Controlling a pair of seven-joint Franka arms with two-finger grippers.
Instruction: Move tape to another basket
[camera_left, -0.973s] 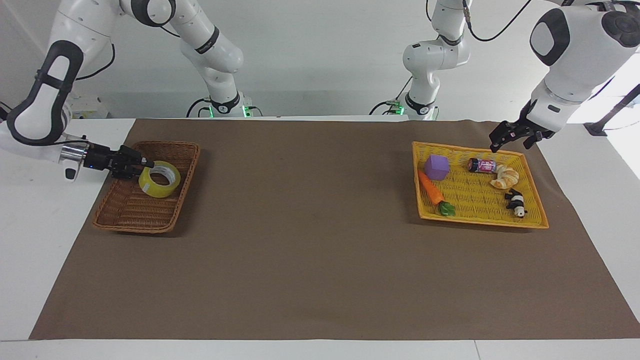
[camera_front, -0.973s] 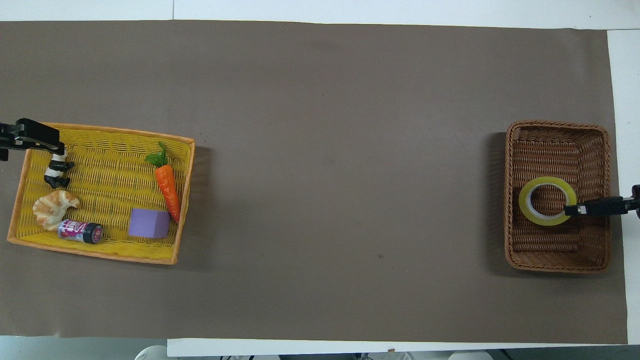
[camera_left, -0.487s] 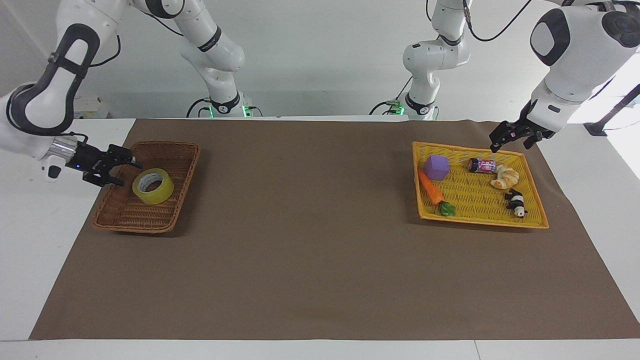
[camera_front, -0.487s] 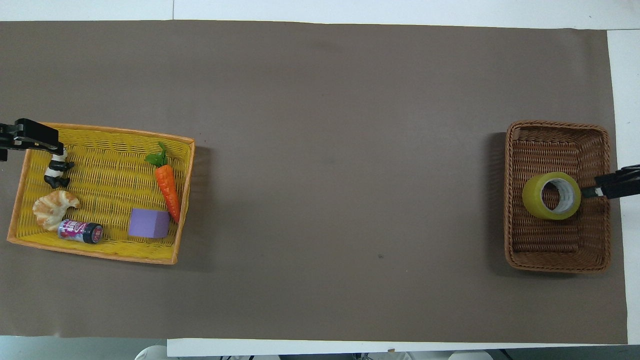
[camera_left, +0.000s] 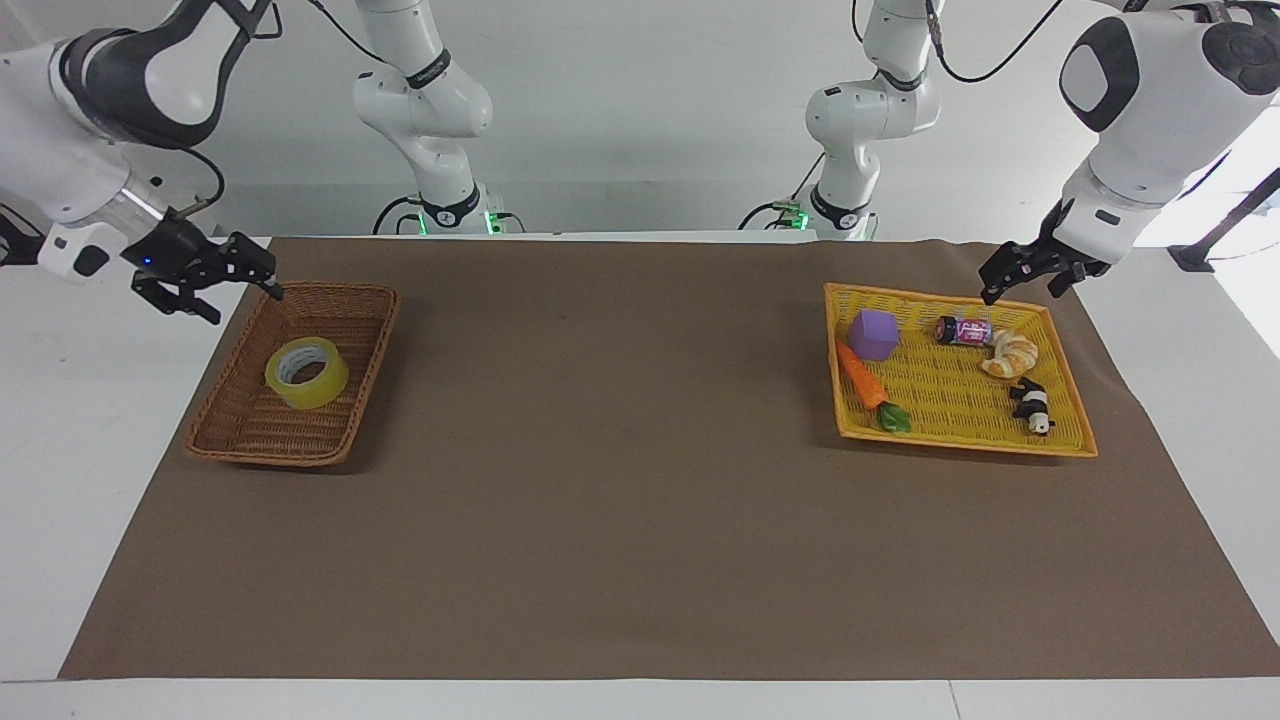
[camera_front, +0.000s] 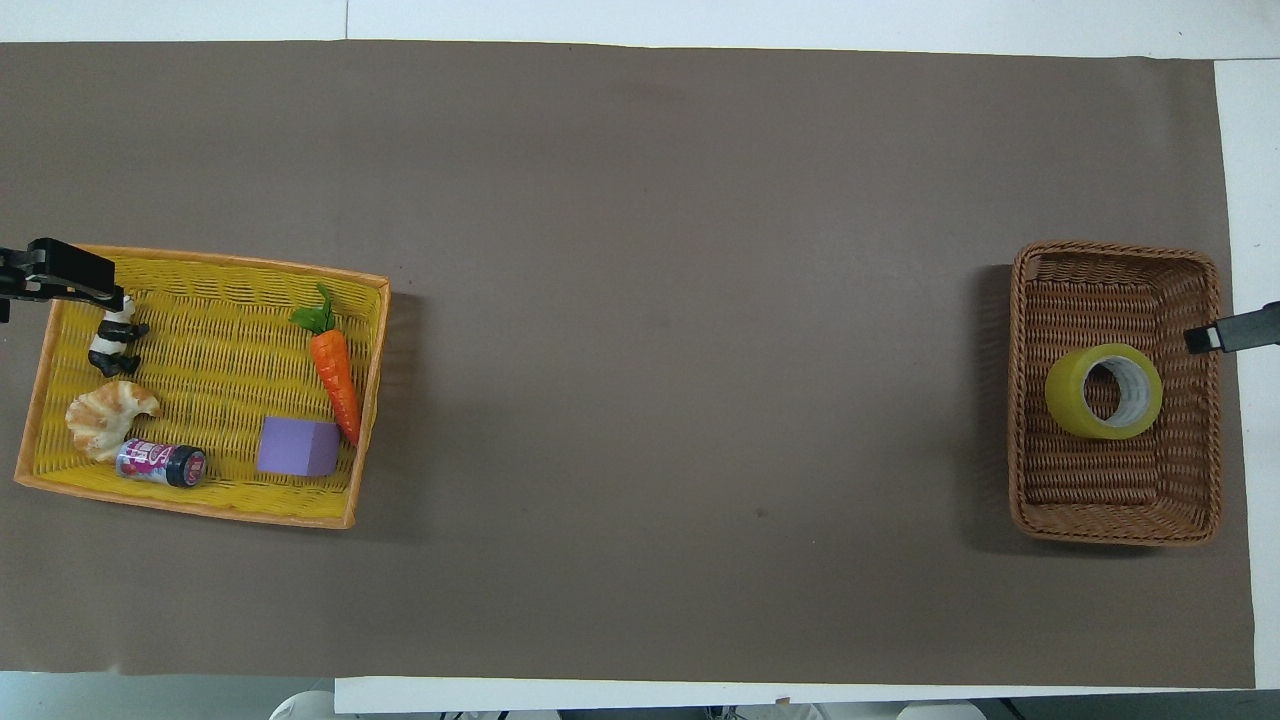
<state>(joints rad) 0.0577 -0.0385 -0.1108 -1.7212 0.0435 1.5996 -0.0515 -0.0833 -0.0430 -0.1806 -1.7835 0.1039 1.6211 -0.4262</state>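
The yellow tape (camera_left: 322, 386) lies flat on the floor of the brown wicker basket (camera_left: 345, 292) at the right arm's end of the table. It also shows in the overhead view (camera_front: 1064, 402), in the middle of the basket (camera_front: 1112, 250). My right gripper (camera_left: 245, 302) is open and empty, raised just outside the basket's corner nearest the robots; only its tip (camera_front: 1228, 336) shows in the overhead view. My left gripper (camera_left: 1018, 293) is open and waits over the yellow tray's corner.
A yellow-orange mesh tray (camera_left: 955, 425) at the left arm's end holds a purple cube (camera_left: 874, 334), a carrot (camera_left: 862, 378), a small can (camera_left: 963, 331), a croissant (camera_left: 1012, 354) and a panda figure (camera_left: 1032, 405). Brown mat (camera_left: 620, 450) lies between tray and basket.
My right gripper let go of the tape, which settled in the wicker basket. The gripper then drew back out of the basket and rose. The left arm has not moved.
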